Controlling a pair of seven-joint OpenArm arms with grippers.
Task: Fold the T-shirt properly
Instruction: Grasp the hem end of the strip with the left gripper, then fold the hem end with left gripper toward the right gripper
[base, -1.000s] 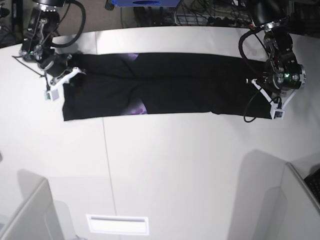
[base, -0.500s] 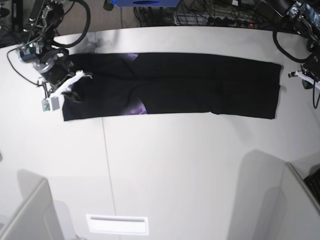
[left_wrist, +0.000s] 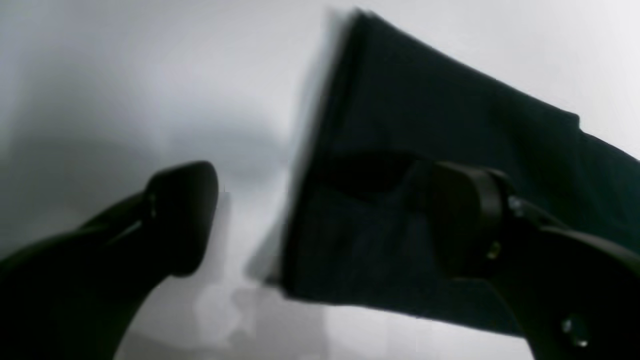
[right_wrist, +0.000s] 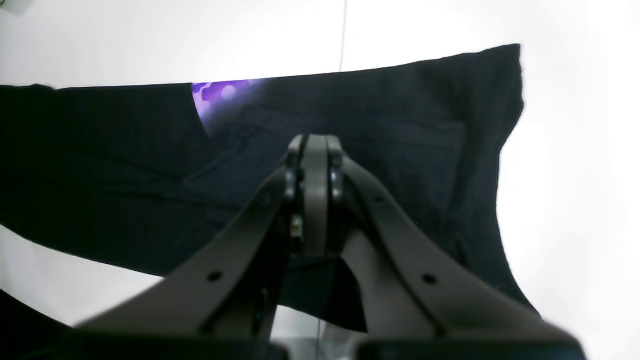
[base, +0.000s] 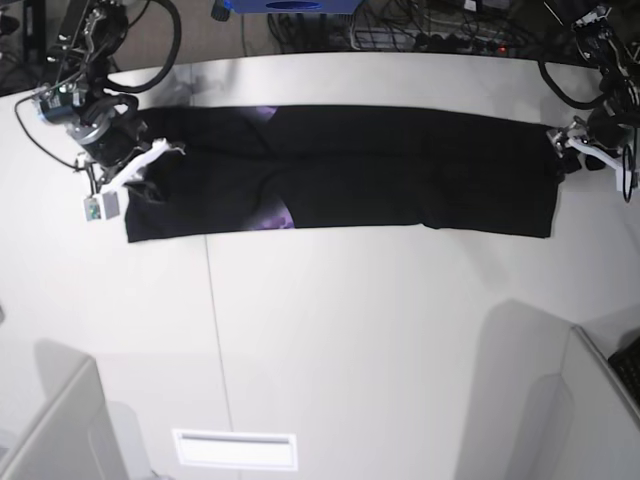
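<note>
My left fingers (left_wrist: 320, 220) had just spread wide over the T-shirt (base: 340, 170) end near the tabletop (base: 350, 330) edge, right fingers (right_wrist: 310, 150) stayed pinched together, so the end-to-end fold remained.

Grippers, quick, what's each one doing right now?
Left gripper: open, at the end of the T-shirt, holding nothing.
Right gripper: shut, over the T-shirt's other end; a hold on the cloth cannot be told.

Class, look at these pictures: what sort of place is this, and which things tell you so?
Probably a robotics lab: a white table holding only a black T-shirt, tangled cables behind it, and grey partitions at the near corners.
</note>
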